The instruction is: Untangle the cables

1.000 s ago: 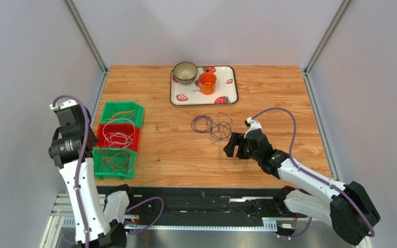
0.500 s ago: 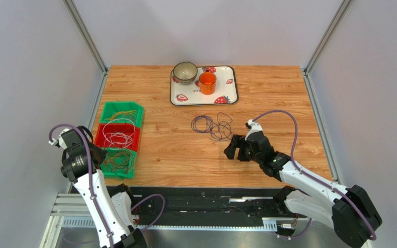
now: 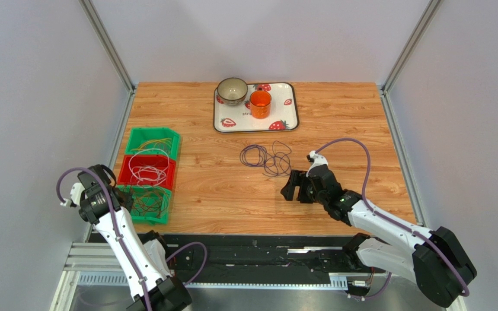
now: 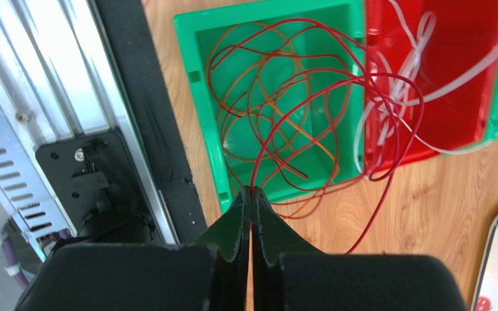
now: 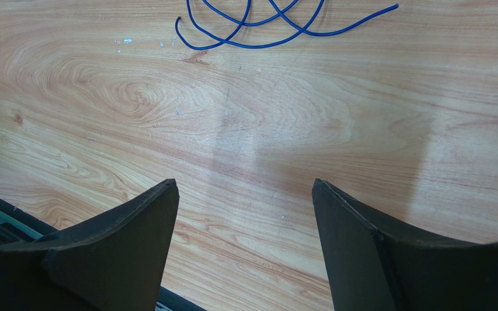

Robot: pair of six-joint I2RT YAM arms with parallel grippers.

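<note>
The cables lie sorted in three bins at the left. In the left wrist view, orange cables (image 4: 245,97) and a red cable (image 4: 256,172) coil in the near green bin (image 4: 190,65), and white cables (image 4: 414,58) lie in the red bin (image 4: 453,97). My left gripper (image 4: 252,191) is shut on the red cable above the near green bin; the cable loops out over the rim. A purple cable (image 3: 264,157) lies in loose loops mid-table. My right gripper (image 3: 292,188) stands open, empty, just near of it; that cable's edge (image 5: 251,26) shows ahead of the fingers.
A strawberry-print tray (image 3: 284,116) at the back carries a bowl (image 3: 232,91) and an orange cup (image 3: 260,103). The far green bin (image 3: 154,141) holds yellowish cables. A black rail (image 3: 251,249) runs along the table's near edge.
My left arm has swung down and toward the near edge, its gripper now above the near green bin, and its jaws finished closing on the red cable. The right arm has barely moved.
</note>
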